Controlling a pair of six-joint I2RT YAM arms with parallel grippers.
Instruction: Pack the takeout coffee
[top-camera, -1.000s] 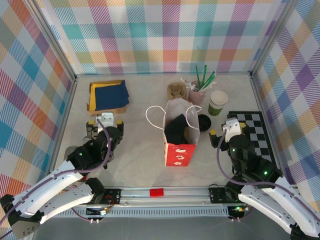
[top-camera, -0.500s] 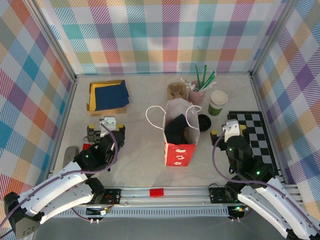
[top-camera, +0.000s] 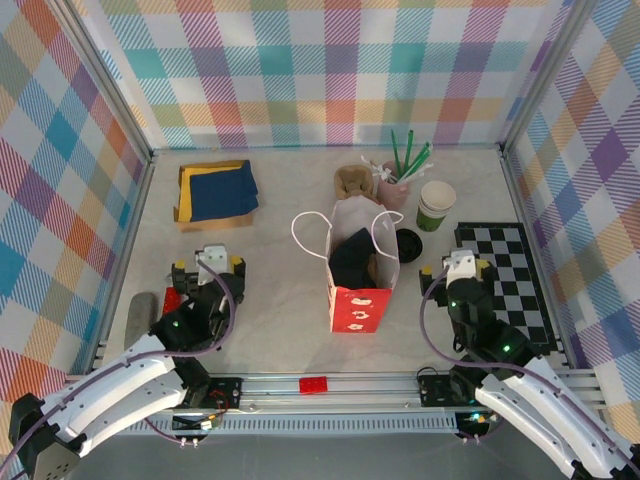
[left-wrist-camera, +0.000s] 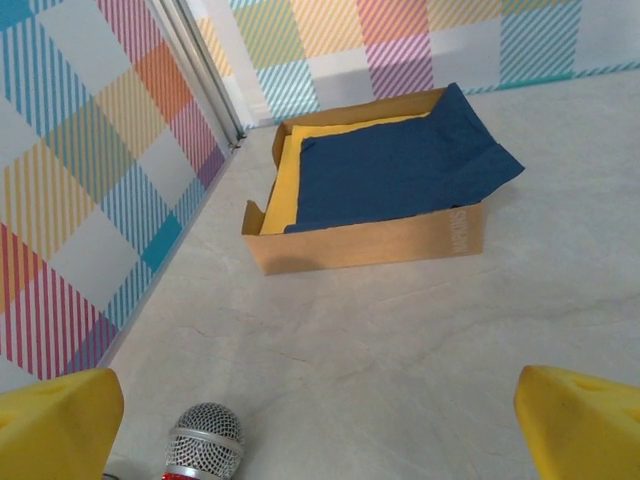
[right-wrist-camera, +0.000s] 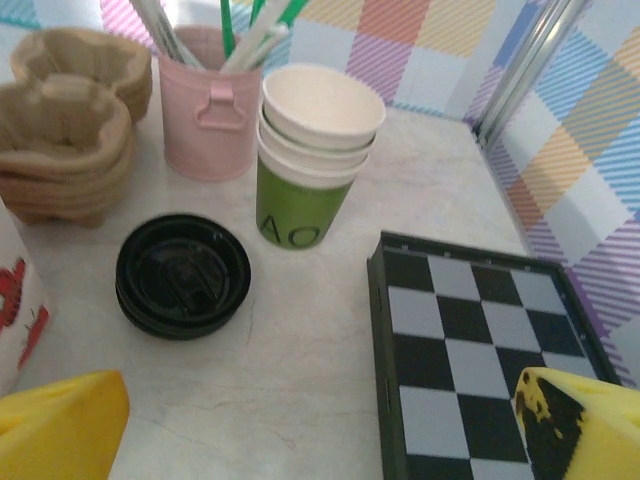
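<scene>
Left end effector (top-camera: 209, 265) and right end effector (top-camera: 458, 266) have retreated, jaws apart.

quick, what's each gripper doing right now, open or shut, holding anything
left gripper: open, jaws wide apart, holding nothing
right gripper: open, jaws wide apart, holding nothing

Counts: 1 paper bag (top-camera: 358, 275), center. 3 nested paper cups (right-wrist-camera: 318, 150). 1 pink cup (right-wrist-camera: 210, 125) of straws (right-wrist-camera: 245, 45), too bunched to count. Black lids (right-wrist-camera: 182, 272): looks like 2. 1 checkerboard (right-wrist-camera: 480, 340), right. 1 cardboard box (left-wrist-camera: 370, 240), 2 cloths (left-wrist-camera: 400, 165). 1 microphone (left-wrist-camera: 200, 440).
</scene>
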